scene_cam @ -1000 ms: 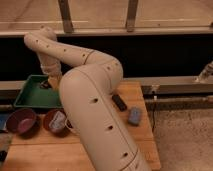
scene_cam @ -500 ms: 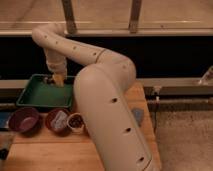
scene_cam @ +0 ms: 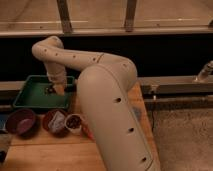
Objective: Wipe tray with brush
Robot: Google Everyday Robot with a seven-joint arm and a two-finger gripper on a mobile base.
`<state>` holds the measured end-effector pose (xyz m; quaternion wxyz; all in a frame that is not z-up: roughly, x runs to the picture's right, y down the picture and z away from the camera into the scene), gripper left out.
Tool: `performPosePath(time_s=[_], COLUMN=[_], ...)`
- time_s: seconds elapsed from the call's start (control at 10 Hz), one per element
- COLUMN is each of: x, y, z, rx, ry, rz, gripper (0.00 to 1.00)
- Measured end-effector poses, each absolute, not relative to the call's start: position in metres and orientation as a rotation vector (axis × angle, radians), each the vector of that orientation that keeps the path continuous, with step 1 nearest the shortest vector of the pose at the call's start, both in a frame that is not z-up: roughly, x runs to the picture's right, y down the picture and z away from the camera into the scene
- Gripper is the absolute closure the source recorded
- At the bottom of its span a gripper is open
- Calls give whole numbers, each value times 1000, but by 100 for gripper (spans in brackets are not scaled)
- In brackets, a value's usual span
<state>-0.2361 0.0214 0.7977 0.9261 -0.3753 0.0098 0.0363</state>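
Single arm (scene_cam: 107, 100) reaches across from the right and bends down over the green tray (scene_cam: 30, 95), which sits at the back left of the wooden bench (scene_cam: 55, 150). The gripper (scene_cam: 56, 90) hangs at the tray's right-hand part, well above the tray floor and not touching it. Fingers are together. A small dark shape just beside their tips is most likely the brush (scene_cam: 50, 90), which would mean they are clamped on it, though the grip itself is too small to make out. Key relation: the brush lies at the tips, on their left side, inside the tray rim, and the tray's long axis runs left-right, so most of the unswept floor stretches leftward from the gripper. Judgement — wiping is under way or about to begin, and the next stroke should travel left along that long axis, staying inside the rim. In front of the tray stand a purple bowl (scene_cam: 20, 121), a red bowl (scene_cam: 55, 121) and a small cup (scene_cam: 74, 121), well clear of the sweep.
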Motion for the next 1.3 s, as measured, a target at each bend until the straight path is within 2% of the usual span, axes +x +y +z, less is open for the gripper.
performPosePath(time_s=[0.9, 1.3], x=[-254, -266], y=[30, 17], z=[821, 832], rx=[-773, -759], ry=[10, -57], rz=[30, 80], gripper=[100, 100])
